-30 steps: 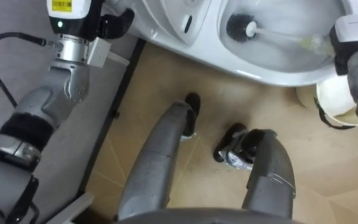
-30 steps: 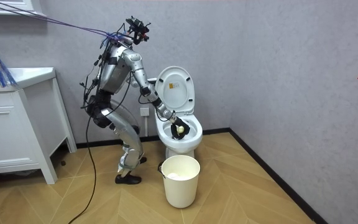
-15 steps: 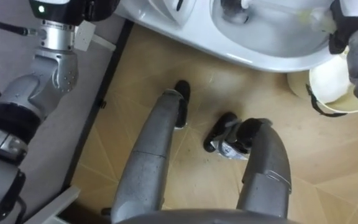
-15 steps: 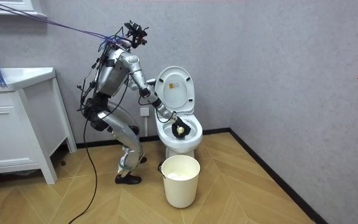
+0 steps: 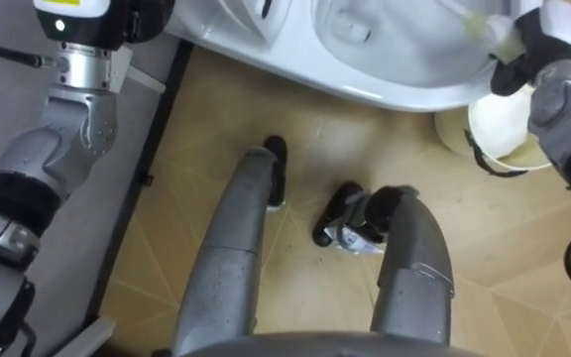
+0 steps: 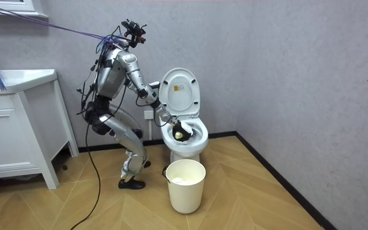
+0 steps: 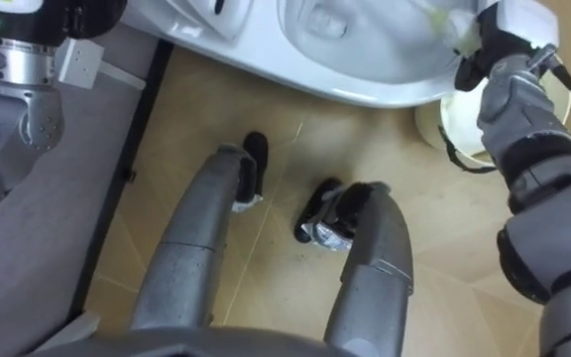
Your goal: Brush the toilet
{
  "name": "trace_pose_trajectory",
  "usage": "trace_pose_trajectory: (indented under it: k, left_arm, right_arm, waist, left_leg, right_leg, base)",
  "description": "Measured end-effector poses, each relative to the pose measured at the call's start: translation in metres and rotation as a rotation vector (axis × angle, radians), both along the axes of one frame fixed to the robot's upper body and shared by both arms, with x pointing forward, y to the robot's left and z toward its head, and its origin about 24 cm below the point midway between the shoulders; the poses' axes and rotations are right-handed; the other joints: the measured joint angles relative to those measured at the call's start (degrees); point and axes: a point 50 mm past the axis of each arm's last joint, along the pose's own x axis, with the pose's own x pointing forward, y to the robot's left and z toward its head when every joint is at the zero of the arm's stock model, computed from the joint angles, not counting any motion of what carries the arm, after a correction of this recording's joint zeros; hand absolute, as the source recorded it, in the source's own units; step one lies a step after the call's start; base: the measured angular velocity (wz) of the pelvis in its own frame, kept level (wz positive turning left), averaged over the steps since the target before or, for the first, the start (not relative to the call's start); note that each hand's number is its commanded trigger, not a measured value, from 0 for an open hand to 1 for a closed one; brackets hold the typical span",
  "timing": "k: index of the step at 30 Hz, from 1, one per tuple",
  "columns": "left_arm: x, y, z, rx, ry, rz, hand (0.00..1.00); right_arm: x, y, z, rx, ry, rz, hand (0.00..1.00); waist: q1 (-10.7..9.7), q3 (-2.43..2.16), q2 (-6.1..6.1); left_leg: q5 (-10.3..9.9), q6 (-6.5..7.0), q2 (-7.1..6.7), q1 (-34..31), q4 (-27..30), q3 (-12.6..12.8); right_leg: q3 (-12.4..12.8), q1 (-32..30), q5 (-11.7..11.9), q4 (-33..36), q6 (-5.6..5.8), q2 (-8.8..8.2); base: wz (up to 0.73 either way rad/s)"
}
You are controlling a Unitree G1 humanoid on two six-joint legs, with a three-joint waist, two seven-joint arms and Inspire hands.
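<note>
Just past the white bin (image 5: pixel 504 134), our right hand (image 5: pixel 535 48) has its fingers clamped on the toilet brush (image 5: pixel 484 24) — the handle's long axis points leftward from the fingers, over the toilet bowl (image 5: pixel 404 87). Farther left, our left hand (image 5: pixel 132 20) sits by the toilet's edge — whether its fingers are apart or together we cannot tell.
</note>
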Motion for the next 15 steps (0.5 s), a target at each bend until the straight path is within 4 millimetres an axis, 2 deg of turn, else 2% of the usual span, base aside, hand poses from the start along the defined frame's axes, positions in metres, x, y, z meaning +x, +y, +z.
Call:
trace_pose_trajectory:
  k: [3,5,6,7,9,12,15]
  left_arm:
    - [0.001,-0.004,-0.002,-0.004,0.024,-0.006,0.00]
    - [0.001,-0.005,-0.007,-0.003,0.056,-0.005,0.00]
    - [0.001,-0.008,-0.013,-0.003,0.084,-0.007,0.00]
    - [0.001,-0.009,-0.015,-0.003,0.095,-0.004,0.00]
    - [0.001,-0.006,-0.022,0.017,0.131,0.007,0.00]
    - [-0.003,-0.003,-0.028,-0.006,0.156,0.022,0.00]
    - [-0.007,-0.001,-0.032,-0.026,0.160,0.027,0.00]
  right_arm:
    - [-0.002,0.003,-0.005,-0.075,0.054,0.049,1.00]
    - [-0.003,0.000,-0.004,-0.150,0.087,0.079,1.00]
    - [-0.006,-0.001,-0.007,-0.201,0.112,0.103,1.00]
    - [-0.008,-0.002,-0.008,-0.236,0.123,0.117,1.00]
    - [-0.014,-0.004,-0.010,-0.299,0.141,0.149,1.00]
    - [-0.021,0.000,-0.016,-0.344,0.154,0.178,1.00]
    - [-0.027,0.001,-0.016,-0.380,0.149,0.216,1.00]
  waist:
    - [1.0,-0.06,1.23]
    - [1.5,-0.10,2.76]
    - [2.0,-0.51,3.74]
    - [2.2,-0.76,4.15]
    - [3.1,-1.06,5.51]
    - [3.1,-1.27,6.41]
    - [3.1,-1.36,6.52]
  left_leg:
    - [0.0,-0.02,-0.02,0.2,-0.3,-0.2]
    - [-0.1,0.08,-0.05,1.2,-0.7,-0.4]
    - [-0.1,0.13,0.01,1.7,-1.0,-0.5]
    - [-0.2,0.17,0.01,1.9,-1.2,-0.5]
    - [-0.6,0.34,0.40,2.8,-1.4,-0.3]
    - [-0.9,0.28,1.09,3.6,-2.0,-0.3]
    - [-1.0,0.05,1.26,3.7,-2.6,-0.2]
  right_leg:
    - [0.0,0.2,0.1,-0.6,0.49,0.25]
    - [0.0,1.3,0.3,-1.4,0.78,0.56]
    - [-0.1,1.9,0.4,-2.1,0.98,0.85]
    - [-0.2,2.1,0.4,-2.3,1.06,0.88]
    - [0.0,3.1,0.5,-3.0,1.21,1.31]
    - [0.0,4.0,0.8,-4.4,1.17,2.35]
    - [0.0,4.1,0.9,-5.0,1.04,2.64]
  base:
    - [-0.06]
    - [-0.05]
    - [0.00]
    - [-0.05]
    - [-0.08]
    - [-0.08]
    - [-0.01]
